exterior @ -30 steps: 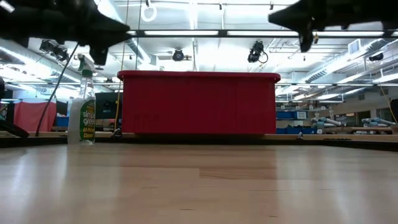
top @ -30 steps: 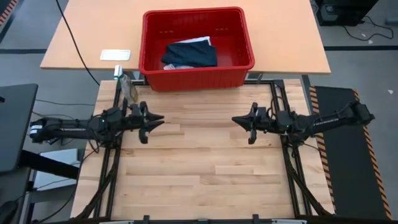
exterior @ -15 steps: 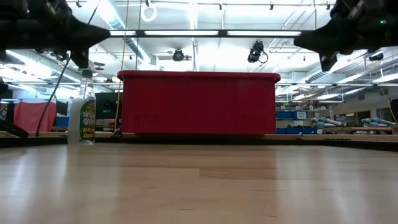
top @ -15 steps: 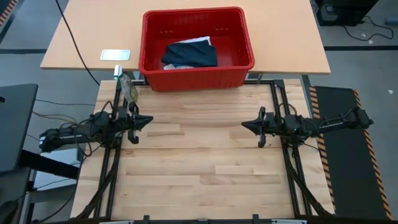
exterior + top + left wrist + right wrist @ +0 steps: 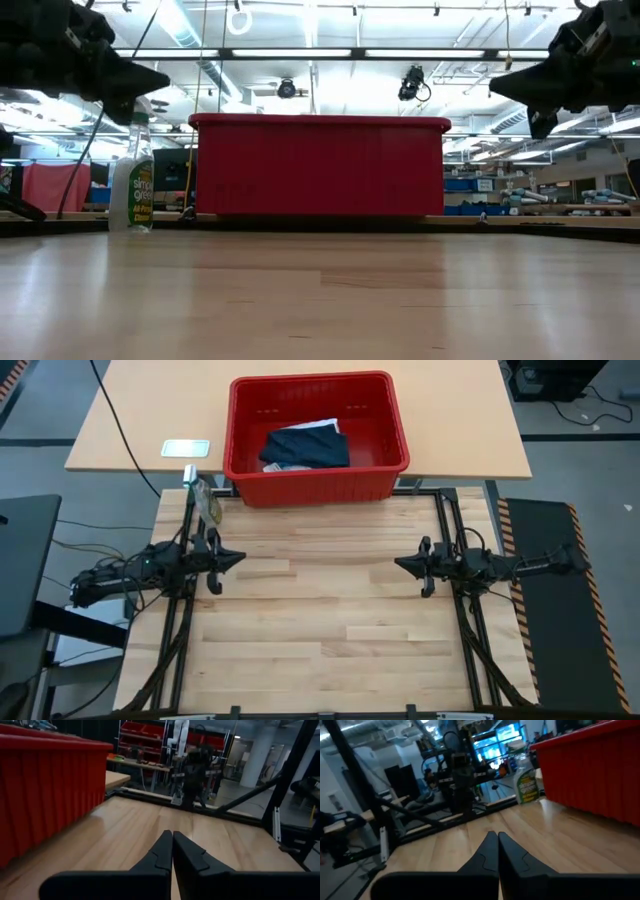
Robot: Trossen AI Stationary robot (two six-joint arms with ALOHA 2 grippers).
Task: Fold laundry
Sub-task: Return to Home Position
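Observation:
The laundry lies in the red basket (image 5: 318, 485) beyond the table's far edge: a dark garment (image 5: 308, 448) rests on a white piece (image 5: 318, 426). In the low view only the basket's wall (image 5: 320, 165) shows. My left gripper (image 5: 240, 557) hangs shut above the table's left side, pointing level toward the right; its fingertips meet in the left wrist view (image 5: 172, 834). My right gripper (image 5: 398, 563) hangs shut above the right side, pointing level toward the left, fingertips together in the right wrist view (image 5: 497, 835). Neither is near the laundry.
A spray bottle (image 5: 205, 500) stands at the table's far left corner, next to the basket (image 5: 132, 180). A white card (image 5: 186, 448) lies on the tan table behind. Bare wooden tabletop (image 5: 320, 610) lies between the two grippers.
Both grippers have drawn apart, the left toward the table's left edge and the right toward its right edge, and both have sunk lower. The left gripper has shut on nothing. The laundry has stayed in the basket.

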